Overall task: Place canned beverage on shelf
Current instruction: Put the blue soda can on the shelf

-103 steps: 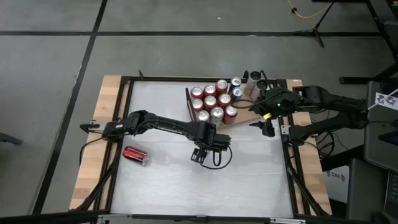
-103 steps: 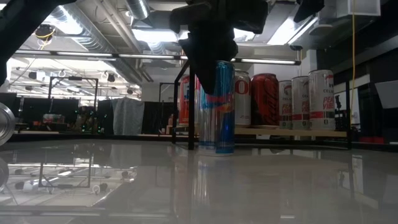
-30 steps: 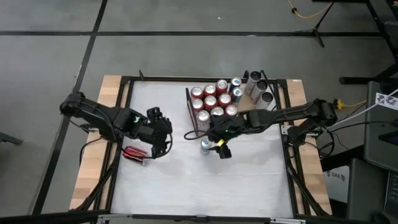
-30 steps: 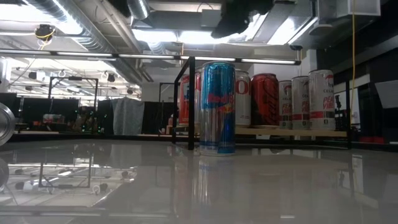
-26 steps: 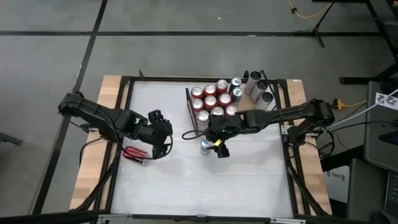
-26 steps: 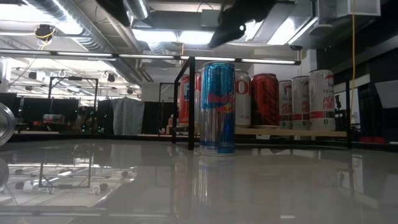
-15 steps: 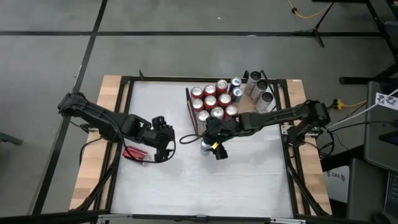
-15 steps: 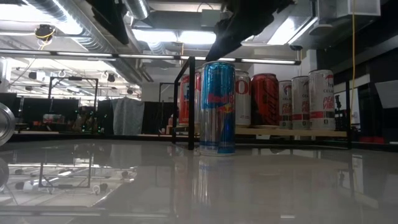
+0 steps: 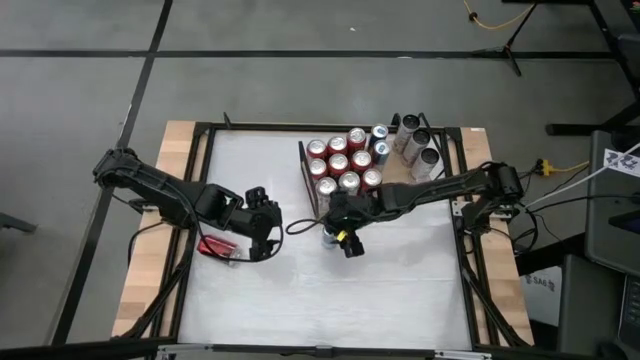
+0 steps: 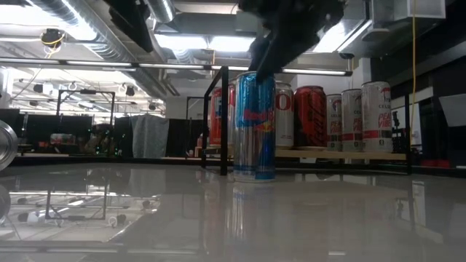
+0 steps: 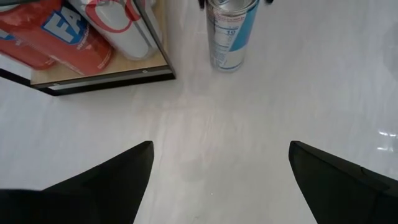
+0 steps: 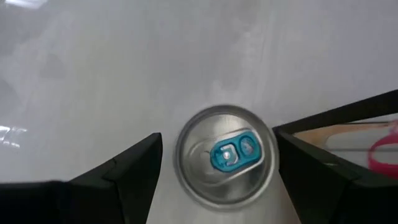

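A blue and silver canned beverage (image 10: 255,127) stands upright on its base on the white table, just near of the shelf's dark rail (image 9: 302,170). My right gripper (image 12: 217,171) hangs open right above it. One finger (image 12: 124,180) stands on each side of the can's top (image 12: 227,162), and neither touches it. The shelf (image 9: 400,182) is a light-brown board that carries several upright cans (image 9: 340,165). My left gripper (image 11: 221,180) is open over the bare table at the left. A red can (image 9: 215,247) lies on its side next to it.
Silver cans (image 9: 418,145) stand at the shelf's far right end. A dark cable (image 9: 298,224) loops in the air between the two grippers. Black frame rails (image 9: 195,200) edge the table. The near half of the table top (image 9: 330,300) is bare.
My right gripper has sunk and gone toward the table's left. It now hangs over the blue can's top, which the high view showed beside it before. My left gripper has gone up and toward the table's left, next to the red can. Neither can has moved.
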Robot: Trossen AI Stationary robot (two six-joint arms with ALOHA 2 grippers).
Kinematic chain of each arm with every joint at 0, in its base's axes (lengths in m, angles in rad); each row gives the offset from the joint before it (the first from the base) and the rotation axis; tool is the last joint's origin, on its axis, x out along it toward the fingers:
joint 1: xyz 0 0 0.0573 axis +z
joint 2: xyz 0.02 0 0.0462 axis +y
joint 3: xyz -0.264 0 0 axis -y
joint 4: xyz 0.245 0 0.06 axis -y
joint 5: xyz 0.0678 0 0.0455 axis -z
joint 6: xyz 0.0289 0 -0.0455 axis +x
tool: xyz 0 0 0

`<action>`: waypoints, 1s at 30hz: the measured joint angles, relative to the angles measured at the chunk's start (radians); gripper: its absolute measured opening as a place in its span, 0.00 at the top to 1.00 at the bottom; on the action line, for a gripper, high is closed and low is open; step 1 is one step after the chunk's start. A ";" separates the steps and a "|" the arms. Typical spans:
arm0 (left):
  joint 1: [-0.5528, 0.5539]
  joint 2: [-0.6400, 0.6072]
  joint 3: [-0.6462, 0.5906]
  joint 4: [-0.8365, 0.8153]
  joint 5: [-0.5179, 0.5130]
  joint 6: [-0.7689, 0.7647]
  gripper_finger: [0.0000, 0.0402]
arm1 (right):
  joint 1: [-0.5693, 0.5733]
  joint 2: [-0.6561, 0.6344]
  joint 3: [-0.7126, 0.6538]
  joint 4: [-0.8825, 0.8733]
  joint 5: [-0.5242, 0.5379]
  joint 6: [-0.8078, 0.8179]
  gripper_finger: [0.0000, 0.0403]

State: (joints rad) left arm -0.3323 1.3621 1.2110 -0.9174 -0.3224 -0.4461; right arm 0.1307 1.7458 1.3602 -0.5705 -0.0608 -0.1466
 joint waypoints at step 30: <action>0.000 0.000 0.000 0.036 0.000 0.000 0.09 | 0.000 -0.116 -0.001 -0.160 -0.002 0.049 0.45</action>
State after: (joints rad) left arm -0.3325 1.3624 1.2110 -0.8812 -0.3225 -0.4458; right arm 0.1307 1.6296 1.3590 -0.7310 -0.0628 -0.0978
